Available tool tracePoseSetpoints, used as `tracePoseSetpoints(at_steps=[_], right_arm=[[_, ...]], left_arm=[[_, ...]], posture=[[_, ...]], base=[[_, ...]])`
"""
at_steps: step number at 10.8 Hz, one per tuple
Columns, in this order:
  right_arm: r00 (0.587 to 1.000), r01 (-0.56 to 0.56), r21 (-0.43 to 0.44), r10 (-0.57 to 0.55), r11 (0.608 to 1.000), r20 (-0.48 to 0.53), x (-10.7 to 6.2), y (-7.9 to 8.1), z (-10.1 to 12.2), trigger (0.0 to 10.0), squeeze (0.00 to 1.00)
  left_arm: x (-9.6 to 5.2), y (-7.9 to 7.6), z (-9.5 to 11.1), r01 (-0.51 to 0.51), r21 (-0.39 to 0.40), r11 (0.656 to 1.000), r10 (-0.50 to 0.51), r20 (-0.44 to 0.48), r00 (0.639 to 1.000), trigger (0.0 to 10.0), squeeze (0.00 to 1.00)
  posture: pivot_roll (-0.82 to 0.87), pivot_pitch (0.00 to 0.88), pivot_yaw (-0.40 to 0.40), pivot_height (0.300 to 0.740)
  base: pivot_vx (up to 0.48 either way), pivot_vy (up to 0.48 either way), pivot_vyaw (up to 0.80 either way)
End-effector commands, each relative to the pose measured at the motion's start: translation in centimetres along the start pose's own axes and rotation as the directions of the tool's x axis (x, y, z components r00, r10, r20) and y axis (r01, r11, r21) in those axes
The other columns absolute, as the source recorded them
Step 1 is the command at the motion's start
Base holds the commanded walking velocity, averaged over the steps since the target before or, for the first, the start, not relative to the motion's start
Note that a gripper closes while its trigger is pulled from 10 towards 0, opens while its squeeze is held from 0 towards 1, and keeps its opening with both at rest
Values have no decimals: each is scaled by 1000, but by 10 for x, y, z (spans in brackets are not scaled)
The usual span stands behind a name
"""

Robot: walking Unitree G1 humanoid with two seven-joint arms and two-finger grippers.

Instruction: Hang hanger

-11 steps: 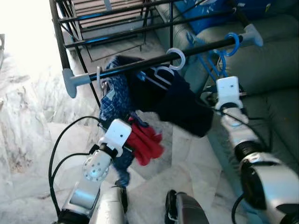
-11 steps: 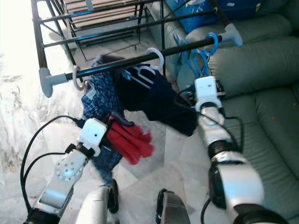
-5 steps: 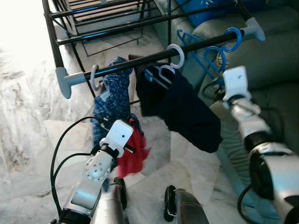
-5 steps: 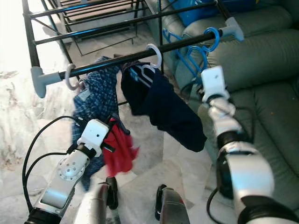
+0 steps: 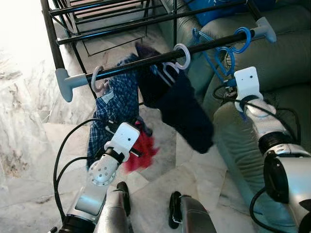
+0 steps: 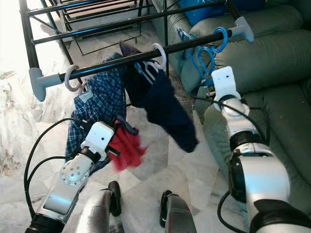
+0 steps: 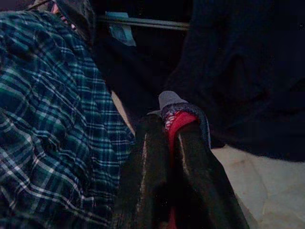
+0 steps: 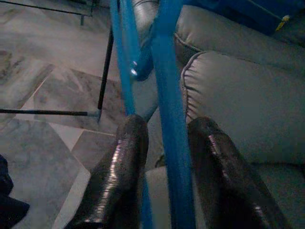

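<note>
A black rail [image 5: 146,61] with grey end caps carries a white hanger [image 5: 97,80] with a plaid shirt [image 5: 116,107], a white hanger [image 5: 182,56] with a dark navy garment [image 5: 180,104], and a blue hanger [image 5: 232,46] at its right end. My left gripper [image 7: 169,126] is beside the plaid shirt, shut on a red cloth [image 5: 140,149]. My right gripper [image 8: 169,129] is up at the blue hanger. It is open, with one finger [image 8: 128,143] on either side of a blue hanger bar [image 8: 167,86].
A grey-green sofa [image 5: 286,63] runs along the right, close behind the rail's right end. More black rack bars [image 5: 112,19] stand behind the rail. Marble floor [image 5: 29,121] spreads to the left and below, and my feet [image 5: 177,213] stand on it.
My right gripper stayed at the blue hanger. The dark garment, earlier stretched toward that gripper, now hangs down from the rail. The left gripper kept the red cloth.
</note>
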State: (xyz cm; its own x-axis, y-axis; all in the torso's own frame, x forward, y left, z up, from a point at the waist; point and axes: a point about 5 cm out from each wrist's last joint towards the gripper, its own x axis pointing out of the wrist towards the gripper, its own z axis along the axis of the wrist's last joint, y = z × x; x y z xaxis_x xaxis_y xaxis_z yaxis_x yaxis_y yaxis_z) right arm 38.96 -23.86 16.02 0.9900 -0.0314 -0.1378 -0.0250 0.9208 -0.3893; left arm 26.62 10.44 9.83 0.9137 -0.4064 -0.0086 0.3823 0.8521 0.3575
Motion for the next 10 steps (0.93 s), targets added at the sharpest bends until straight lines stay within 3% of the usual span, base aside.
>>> tracePoseSetpoints(at_steps=[1, 3, 10], right_arm=[[1000, -2, -3, 1, 1000, -24, 0, -5, -1, 0, 0], [1000, -16, -19, 16, 1000, -11, 2, -4, 6, 0, 0], [1000, 16, -16, -15, 1000, 20, 2, -6, 9, 0, 0]], left_arm=[[1, -2, -2, 7, 4, 1000, -7, -4, 1000, 10000, 0], [9, 4, -2, -21, 13, 1000, 21, -2, 1000, 10000, 0], [16, 1, -2, -26, 9, 1000, 26, 12, 1000, 10000, 0]], posture=[[80, 271, -51, 740], [77, 246, -66, 740], [75, 211, -72, 740]], base=[[0, 0, 0], [0, 0, 0], [0, 0, 0]])
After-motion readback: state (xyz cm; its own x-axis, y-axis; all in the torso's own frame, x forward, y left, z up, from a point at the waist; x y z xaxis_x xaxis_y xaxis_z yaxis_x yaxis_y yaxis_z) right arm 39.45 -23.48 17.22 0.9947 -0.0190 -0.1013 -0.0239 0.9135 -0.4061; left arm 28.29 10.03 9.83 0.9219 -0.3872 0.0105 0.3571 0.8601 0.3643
